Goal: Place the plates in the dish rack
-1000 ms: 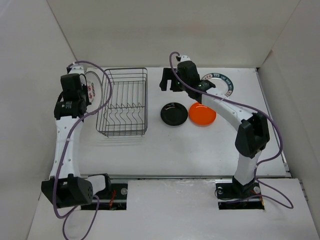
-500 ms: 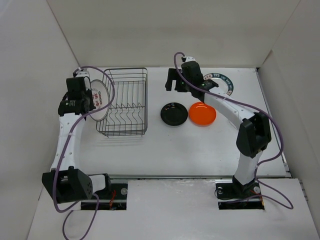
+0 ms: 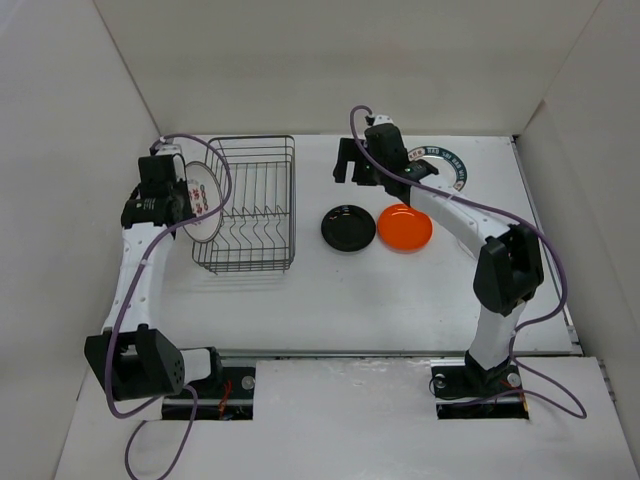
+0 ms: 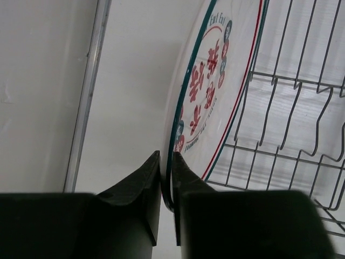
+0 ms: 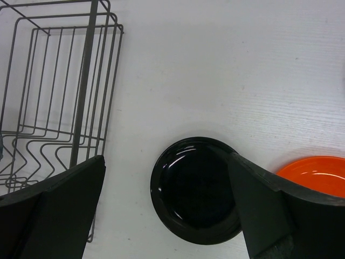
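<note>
Your left claw (image 4: 166, 157) is pinched on the rim of the round white plate with red marks (image 4: 213, 91), which stands on edge. The dark wire dish rack (image 4: 280, 156) is just beyond it. Next I'd say clear the wall, then lower it between the prongs. Your right claw (image 5: 164, 157) hangs wide open over the glossy black round plate (image 5: 195, 189).

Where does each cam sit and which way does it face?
Top external: above and behind the bases, looking down on the table; left arm and right arm show whole.
Left wrist: on the left wrist, looking along the left gripper, shut on the red-marked plate rim, dish rack beyond.
Right wrist: on the right wrist, looking down at the black plate and orange plate; the open right gripper frames them.
Shared: all three show the dish rack.
</note>
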{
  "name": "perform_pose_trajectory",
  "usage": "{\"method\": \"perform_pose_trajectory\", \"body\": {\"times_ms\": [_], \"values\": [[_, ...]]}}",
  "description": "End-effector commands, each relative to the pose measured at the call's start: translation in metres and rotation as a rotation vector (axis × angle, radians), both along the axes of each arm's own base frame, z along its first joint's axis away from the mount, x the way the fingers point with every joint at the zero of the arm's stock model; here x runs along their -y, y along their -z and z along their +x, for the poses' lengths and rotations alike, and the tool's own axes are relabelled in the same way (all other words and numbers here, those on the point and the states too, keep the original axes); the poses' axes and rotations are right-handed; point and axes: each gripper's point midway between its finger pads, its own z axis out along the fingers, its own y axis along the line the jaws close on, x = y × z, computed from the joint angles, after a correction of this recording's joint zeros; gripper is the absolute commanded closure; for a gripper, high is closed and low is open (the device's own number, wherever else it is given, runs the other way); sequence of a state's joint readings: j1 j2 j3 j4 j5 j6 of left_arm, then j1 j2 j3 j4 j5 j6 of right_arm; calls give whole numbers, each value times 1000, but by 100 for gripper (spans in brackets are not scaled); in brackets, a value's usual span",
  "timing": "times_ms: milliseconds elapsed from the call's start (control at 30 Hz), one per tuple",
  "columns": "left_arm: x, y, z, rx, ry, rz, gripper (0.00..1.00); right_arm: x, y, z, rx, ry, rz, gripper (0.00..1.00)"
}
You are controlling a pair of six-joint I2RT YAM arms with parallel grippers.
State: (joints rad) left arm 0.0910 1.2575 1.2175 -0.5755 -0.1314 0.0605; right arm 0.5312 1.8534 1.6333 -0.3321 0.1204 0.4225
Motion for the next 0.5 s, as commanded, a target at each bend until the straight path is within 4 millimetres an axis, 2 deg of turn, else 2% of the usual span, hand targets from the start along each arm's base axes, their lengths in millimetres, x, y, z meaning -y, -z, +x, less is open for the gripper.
{"method": "perform_pose_trajectory", "body": {"times_ms": [0, 133, 267, 333, 367, 400, 467], "values": [[8, 1, 5, 30, 19, -27, 92, 7, -26, -1, 47, 23, 35, 0], [14, 5, 4, 18, 48, -34, 64, 11, -25, 1, 47, 33, 35, 0], [20, 3, 4, 29, 74, -57, 63, 29, -21, 7, 31, 65, 55, 0], [23, 4, 2, 21, 85, -68, 60, 49, -22, 14, 38, 104, 58, 0], [26, 0, 4, 32, 99, -80, 60, 68, -21, 19, 38, 148, 70, 0], [26, 0, 4, 32, 99, -80, 60, 69, -19, 16, 34, 148, 68, 0], [31, 0, 5, 32, 126, -92, 55, 90, -21, 18, 36, 172, 102, 0]]}}
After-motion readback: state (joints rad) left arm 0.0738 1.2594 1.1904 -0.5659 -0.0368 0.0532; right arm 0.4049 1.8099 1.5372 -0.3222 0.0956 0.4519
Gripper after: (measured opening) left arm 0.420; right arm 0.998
